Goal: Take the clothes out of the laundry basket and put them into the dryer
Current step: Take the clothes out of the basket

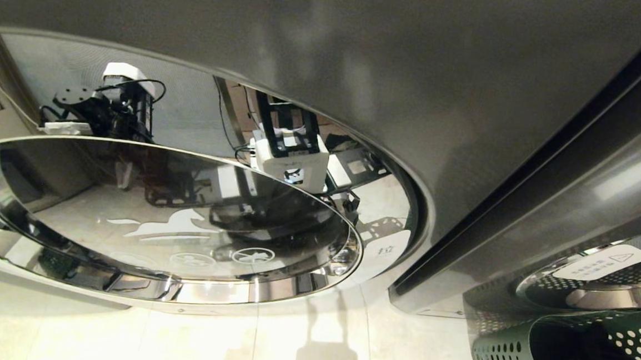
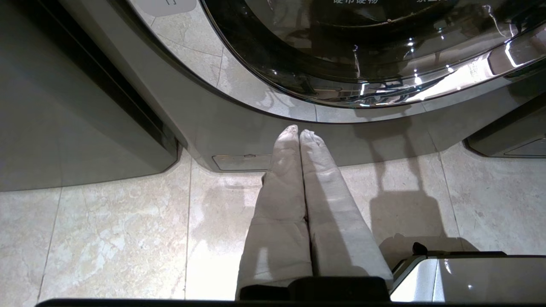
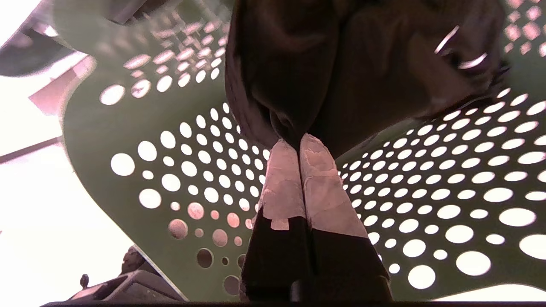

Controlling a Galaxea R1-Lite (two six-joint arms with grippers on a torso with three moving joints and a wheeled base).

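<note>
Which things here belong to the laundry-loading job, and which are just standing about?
Part of the job:
- clothes, dark fabric pinched by the shut right pincer
- laundry basket, green, perforated
- dryer, round chrome-rimmed glass door

Not in play:
- left pincer, shut, empty, above the floor tiles
- neighbouring machine behind the basket

Round glass door [image 1: 184, 222] closed across the dryer [image 1: 361, 54] front, blocking entry, bare tile floor [image 1: 205, 340] open before it, perforated laundry basket [image 1: 504, 352] wall close around the right gripper [image 3: 298, 143], dark clothes [image 3: 341, 64] filling its interior.
</note>
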